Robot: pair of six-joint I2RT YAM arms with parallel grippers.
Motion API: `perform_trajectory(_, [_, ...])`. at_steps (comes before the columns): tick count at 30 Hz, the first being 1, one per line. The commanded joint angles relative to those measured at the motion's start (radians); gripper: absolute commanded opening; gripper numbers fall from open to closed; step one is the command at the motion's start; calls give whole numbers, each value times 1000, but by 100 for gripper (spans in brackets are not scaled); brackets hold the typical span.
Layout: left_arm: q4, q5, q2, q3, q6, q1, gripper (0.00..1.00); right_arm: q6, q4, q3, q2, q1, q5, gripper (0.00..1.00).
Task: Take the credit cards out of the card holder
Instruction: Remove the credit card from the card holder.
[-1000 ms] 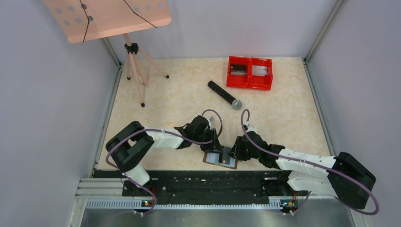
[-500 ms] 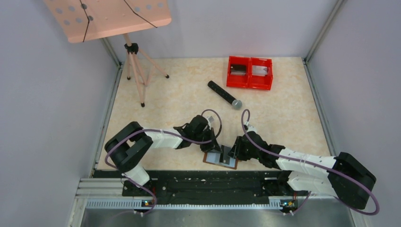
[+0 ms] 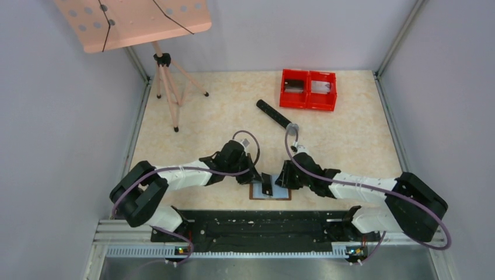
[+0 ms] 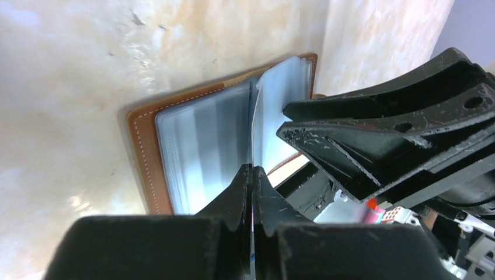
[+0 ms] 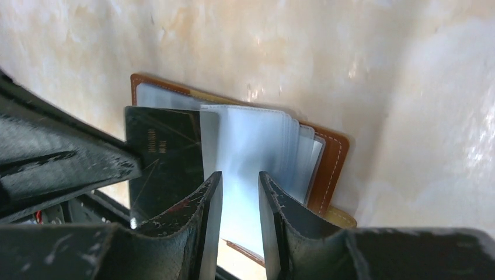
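**First card coming out, the rest not yet checked**

On the desk (image 3: 350,146), the card holder (image 3: 281,192) lies open and flat at the near edge, between your two arms.

The left claw (image 4: 252,175) comes in from the holder's left. It is clamped tight on the edge of a black card (image 5: 163,157), which sits tilted over the holder's left half. You cannot tell whether the card's far end is free of its pocket.

The right claw (image 5: 240,181) hangs over the holder's right half with its jaws only narrowly parted. It straddles the clear sleeves (image 5: 257,140) and has no visible grip on anything.

I judge the task barely begun. No card lies on the desk beside the holder, and the pale sleeves hide whether more cards remain.
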Motion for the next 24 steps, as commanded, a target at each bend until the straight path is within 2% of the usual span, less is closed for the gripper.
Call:
perform_trajectory(1, [-83, -120, -108, -18, 41, 27, 0, -124, -12, 62, 78, -41, 12, 30])
perform_trajectory(6, [-156, -176, -226, -29, 74, 58, 0, -244, 91, 116, 8, -120, -225, 32])
perform_trajectory(9, [-164, -150, -286, -32, 109, 67, 0, -340, 14, 208, -29, -137, -275, 33])
perform_trajectory(13, [-195, -85, -346, -11, 244, 69, 0, -370, 60, 251, -83, -183, -490, 34])
perform_trajectory(18, [-196, 68, -436, -3, 369, 68, 0, -441, -14, 327, -125, -198, -614, 35])
perform_trajectory(24, [-177, 277, -456, 14, 392, 68, 0, -490, -106, 370, -113, -232, -813, 34])
